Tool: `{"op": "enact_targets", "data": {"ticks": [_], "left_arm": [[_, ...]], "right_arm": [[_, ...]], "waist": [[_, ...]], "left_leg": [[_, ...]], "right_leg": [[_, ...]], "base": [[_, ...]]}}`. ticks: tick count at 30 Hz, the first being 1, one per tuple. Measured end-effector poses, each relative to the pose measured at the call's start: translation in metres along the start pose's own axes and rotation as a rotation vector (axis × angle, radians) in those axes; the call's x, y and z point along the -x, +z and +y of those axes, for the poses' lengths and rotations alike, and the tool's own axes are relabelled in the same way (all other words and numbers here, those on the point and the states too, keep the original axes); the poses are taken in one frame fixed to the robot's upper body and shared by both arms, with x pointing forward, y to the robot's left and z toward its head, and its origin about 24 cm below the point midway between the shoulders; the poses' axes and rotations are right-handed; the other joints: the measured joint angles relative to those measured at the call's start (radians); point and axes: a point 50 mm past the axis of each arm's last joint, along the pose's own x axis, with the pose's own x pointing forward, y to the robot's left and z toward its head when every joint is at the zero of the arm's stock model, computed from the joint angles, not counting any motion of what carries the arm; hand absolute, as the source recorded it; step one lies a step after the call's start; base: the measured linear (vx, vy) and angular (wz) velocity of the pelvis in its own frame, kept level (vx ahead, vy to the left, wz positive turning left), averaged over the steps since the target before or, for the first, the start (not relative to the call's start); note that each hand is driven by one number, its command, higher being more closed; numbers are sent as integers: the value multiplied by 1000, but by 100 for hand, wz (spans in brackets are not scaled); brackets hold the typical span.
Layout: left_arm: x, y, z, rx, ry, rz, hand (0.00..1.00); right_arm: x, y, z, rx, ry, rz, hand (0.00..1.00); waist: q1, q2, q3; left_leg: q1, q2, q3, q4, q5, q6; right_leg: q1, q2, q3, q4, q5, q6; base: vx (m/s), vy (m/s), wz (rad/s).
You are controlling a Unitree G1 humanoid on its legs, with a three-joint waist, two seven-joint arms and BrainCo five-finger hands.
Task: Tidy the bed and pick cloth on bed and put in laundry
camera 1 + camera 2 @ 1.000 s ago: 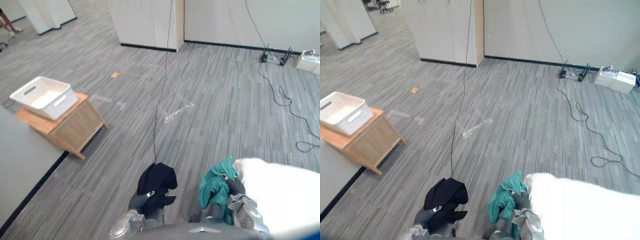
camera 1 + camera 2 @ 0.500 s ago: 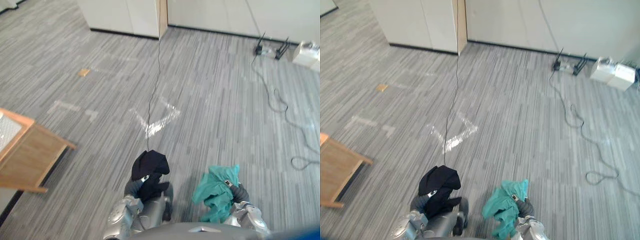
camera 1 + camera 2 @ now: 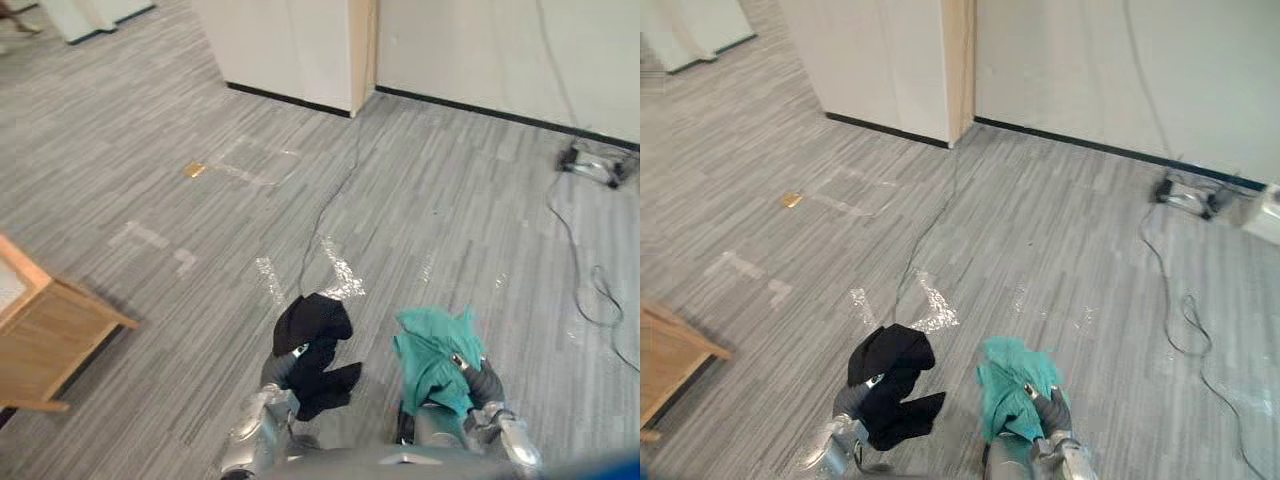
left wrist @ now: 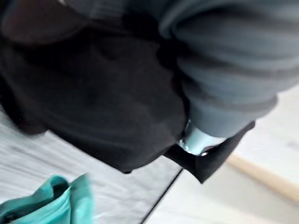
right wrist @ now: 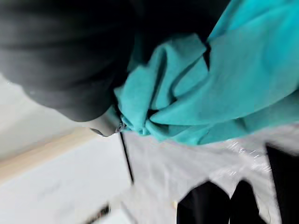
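Left hand [image 3: 279,368] clutches black cloth [image 3: 314,326], right hand [image 3: 482,382] teal cloth [image 3: 427,348]

Overall light: bright, even and soft over the grey striped carpet floor [image 3: 450,200], with no hard-edged shadows.
Glare: a pale sheen on the clear glossy tape strips [image 3: 338,272] stuck to the floor.
Shadow: a soft dark patch beneath the light wooden table [image 3: 50,335].
Darkest area: the crumpled black cloth [image 4: 93,88], its folds barely readable.
Brightest colour: the crumpled teal cloth [image 5: 224,79], well lit with gentle shading in its creases.
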Motion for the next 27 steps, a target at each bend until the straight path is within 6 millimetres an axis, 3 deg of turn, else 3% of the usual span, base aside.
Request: {"op": "enact_targets", "data": {"ticks": [1, 3, 5, 6, 8, 9, 10, 11, 12, 13, 14, 15, 16, 18, 19, 21, 22, 24, 25, 27], "left_arm": [[2, -1, 2, 7, 8, 0, 100], [13, -13, 6, 83, 47, 19, 100], [26, -24, 15, 106, 64, 56, 100], [30, -24, 18, 105, 62, 59, 100], [31, -25, 18, 104, 38, 62, 100], [30, -25, 17, 106, 33, 61, 100], [29, -22, 17, 103, 19, 54, 100], [28, -21, 17, 102, 9, 52, 100], [26, -19, 15, 105, -6, 44, 100], [25, -19, 14, 105, -10, 42, 100], [26, -18, 17, 98, -9, 45, 100], [27, -16, 20, 86, -5, 44, 100], [23, -12, 20, 75, -12, 36, 100], [20, -9, 20, 68, -15, 34, 100], [17, -6, 21, 60, -20, 29, 100], [20, -8, 22, 60, -15, 35, 100], [27, -17, 28, 66, 13, 70, 100], [31, -24, 29, 74, 27, 96, 100], [32, -24, 32, 52, 27, 103, 100], [29, -21, 31, 2, 2, 116, 100]], "right_arm": [[-1, 0, 3, -3, 6, -1, 100], [-14, 5, 13, 21, 43, 23, 100], [-14, -1, 18, 16, 63, 70, 100], [-15, -5, 20, 18, 69, 92, 100], [-24, -7, 16, 45, 67, 151, 100], [-27, -6, 15, 51, 66, 160, 100], [-31, -4, 13, 65, 58, 168, 100], [-32, -2, 10, 78, 47, 166, 100], [-31, -1, 5, 81, 25, 162, 100], [-31, -1, 4, 83, 18, 164, 100], [-32, -5, 4, 84, 9, 182, 100], [-33, -8, 8, 82, 17, 193, 100], [-39, -4, 13, 95, 43, 180, 100], [-43, -3, 16, 103, 53, 182, 100], [-49, -2, 19, 109, 58, 189, 100], [-48, -3, 17, 114, 55, 190, 100], [-47, -6, 16, 108, 38, 201, 100], [-45, -8, 15, 114, 34, 208, 100], [-44, -10, 18, 118, 42, 212, 100], [-38, -16, 17, 118, 34, 233, 100]], "waist": [[1, -8, -10], [14, 11, -17], [24, 24, -24], [30, 21, -23], [73, 17, -22], [78, 15, -21], [75, 10, -17], [69, 9, -15], [62, 11, -13], [63, 13, -13], [79, -1, -10], [89, -16, -15], [90, -29, -17], [79, -26, -13], [98, -19, 14], [109, 11, 0], [112, 20, -28], [111, 9, -36], [105, -2, -39], [100, -13, -29]], "left_leg": [[-3, 1, -13, 4, 1, -1], [-161, 23, -89, 395, -14, -28], [-245, 34, -31, 596, -6, -41], [-268, 29, 9, 629, -15, -26], [-298, -36, 140, 550, -71, -3], [-299, -59, 169, 498, -80, -2], [-306, -117, 236, 343, -81, 4], [-316, -155, 291, 229, -51, 29], [-316, -202, 370, 51, 63, 70], [-313, -214, 394, -15, 120, 77], [-280, -242, 456, -123, 219, 196], [-258, -281, 444, -177, 229, 182], [-286, -293, 431, -142, 216, 186], [-338, -285, 447, -55, 208, 200], [-373, -264, 513, 59, 157, 202], [-322, -255, 517, -28, 179, 201], [-242, -297, 489, -100, 90, 245], [-200, -324, 476, -141, 79, 236], [-161, -353, 430, -163, 78, 237], [-105, -365, 370, -187, 77, 236]], "right_leg": [[14, 4, -8, -16, -41, -14], [92, 61, -77, -78, -73, -20], [186, 98, -124, -175, -69, -21], [224, 104, -142, -217, -63, -26], [313, 87, -171, -304, -22, -38], [326, 77, -176, -314, -20, -35], [356, 48, -212, -327, -18, -31], [379, 31, -248, -335, -17, -29], [416, 22, -293, -345, -15, -15], [430, 23, -306, -350, -15, -3], [479, 25, -314, -377, -15, 16], [499, 17, -314, -418, 4, 48], [512, 26, -311, -467, 43, 59], [521, 35, -308, -496, 89, 85], [570, 32, -276, -494, 170, 128], [581, 40, -258, -458, 182, 137], [574, 13, -246, -337, 166, 141], [515, -44, -209, -152, 174, 149], [409, -105, -168, 114, 215, 146], [308, -130, -142, 331, 190, 107]], "base": [[275, -339, 95], [256, -289, 61], [279, -170, 55], [344, -169, 67], [338, -102, 27], [329, 7, 34], [342, 39, 74], [403, 62, 123], [270, 47, 106], [331, 96, 97], [337, 97, 73], [478, 121, 89], [356, 64, 80], [274, 70, 69], [213, 135, 53], [148, 128, 34], [236, 102, 39], [261, 80, 44], [259, 47, 47], [334, 45, 78]]}}
